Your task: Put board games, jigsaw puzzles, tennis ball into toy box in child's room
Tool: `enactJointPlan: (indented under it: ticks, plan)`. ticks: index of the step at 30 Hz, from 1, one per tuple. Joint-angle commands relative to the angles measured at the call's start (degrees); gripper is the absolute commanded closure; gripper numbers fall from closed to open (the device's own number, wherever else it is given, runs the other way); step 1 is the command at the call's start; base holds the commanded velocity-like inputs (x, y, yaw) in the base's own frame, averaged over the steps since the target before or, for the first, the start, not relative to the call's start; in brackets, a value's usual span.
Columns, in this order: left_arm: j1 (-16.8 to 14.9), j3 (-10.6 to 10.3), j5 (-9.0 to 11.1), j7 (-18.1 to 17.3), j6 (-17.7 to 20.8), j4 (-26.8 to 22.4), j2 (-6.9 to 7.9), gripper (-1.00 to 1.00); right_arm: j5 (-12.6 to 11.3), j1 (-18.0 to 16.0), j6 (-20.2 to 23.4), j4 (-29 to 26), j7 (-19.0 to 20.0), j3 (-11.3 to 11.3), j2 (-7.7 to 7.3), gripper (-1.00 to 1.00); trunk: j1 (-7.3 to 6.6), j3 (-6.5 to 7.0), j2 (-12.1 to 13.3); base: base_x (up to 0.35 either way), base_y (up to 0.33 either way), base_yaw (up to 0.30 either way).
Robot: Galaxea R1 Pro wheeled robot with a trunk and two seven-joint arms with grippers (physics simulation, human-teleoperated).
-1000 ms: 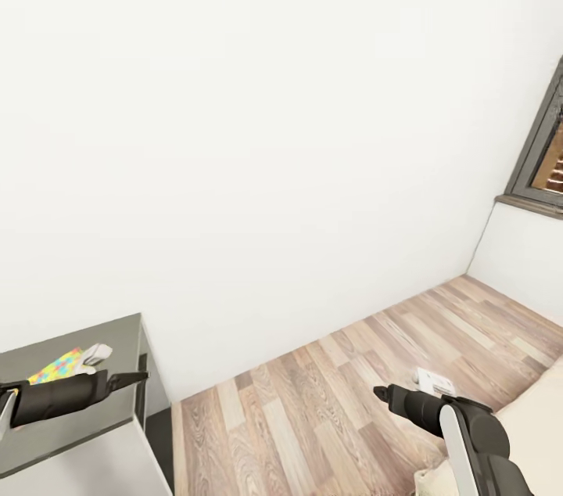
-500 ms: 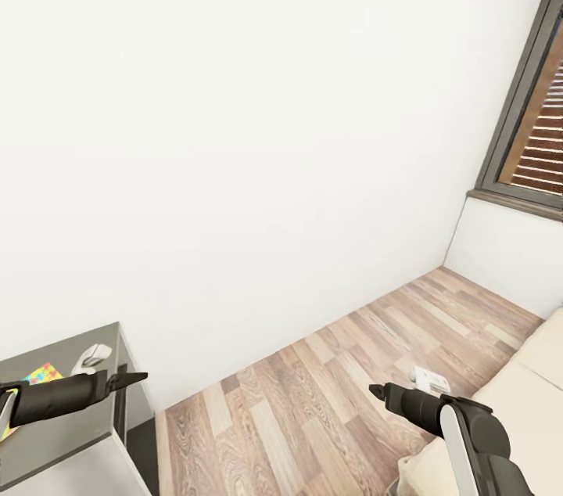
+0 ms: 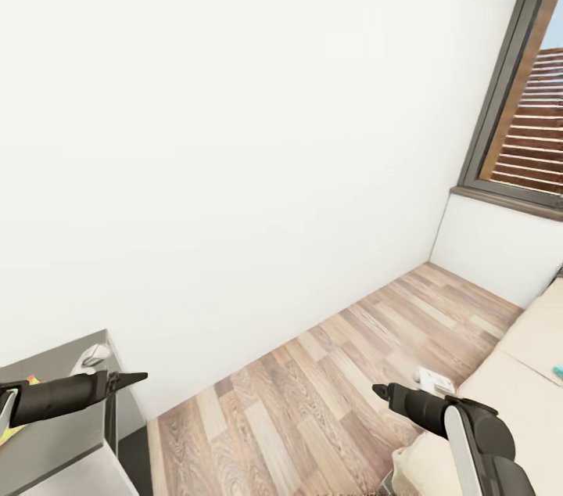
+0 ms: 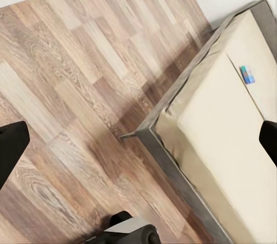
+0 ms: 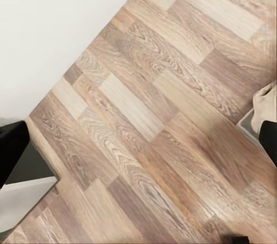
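Note:
My left gripper [image 3: 129,379] hovers over the corner of a grey table [image 3: 62,441] at the lower left of the head view. A sliver of a multicoloured flat toy [image 3: 9,433] peeks out under that arm. My right gripper [image 3: 378,390] hangs over the wooden floor near the bed [image 3: 516,371]. A small flat teal and blue box [image 4: 247,74] lies on the mattress, and its tip [image 3: 558,372] shows at the head view's right edge. In both wrist views the fingers [image 4: 11,146] [image 5: 11,149] stand far apart with nothing between them. The toy box is out of view.
A small white part of my left arm shows against the table's far corner. A white part of my right arm shows against the floor beside the bed. A white wall stands ahead, with a dark-framed window [image 3: 524,113] to the right. Wooden floor [image 3: 313,394] lies between table and bed.
The whole view has swung right: the table slid off to the left, and more of the window and bed came in. Both arms keep their pose.

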Motion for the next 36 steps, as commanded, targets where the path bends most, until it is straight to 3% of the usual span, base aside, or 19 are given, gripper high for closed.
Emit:
enactJointPlan:
  ticks: [1, 36]
  plan:
    - [0.0, 0.1, 0.0, -0.2, 0.5, 0.0, 0.0, -1.0, -0.2, -0.1, 0.3, 0.0, 0.1, -0.3, 0.06, -1.0, 0.04, -0.14, -0.1, 0.0, 0.005, -0.264]
    - [0.0, 0.1, -0.1, -0.2, 0.5, 0.0, -0.02, -1.0, -0.2, -0.1, 0.2, 0.3, 0.2, -0.5, 0.06, -1.0, 0.04, -0.14, -0.1, 0.031, 0.0, -0.281]
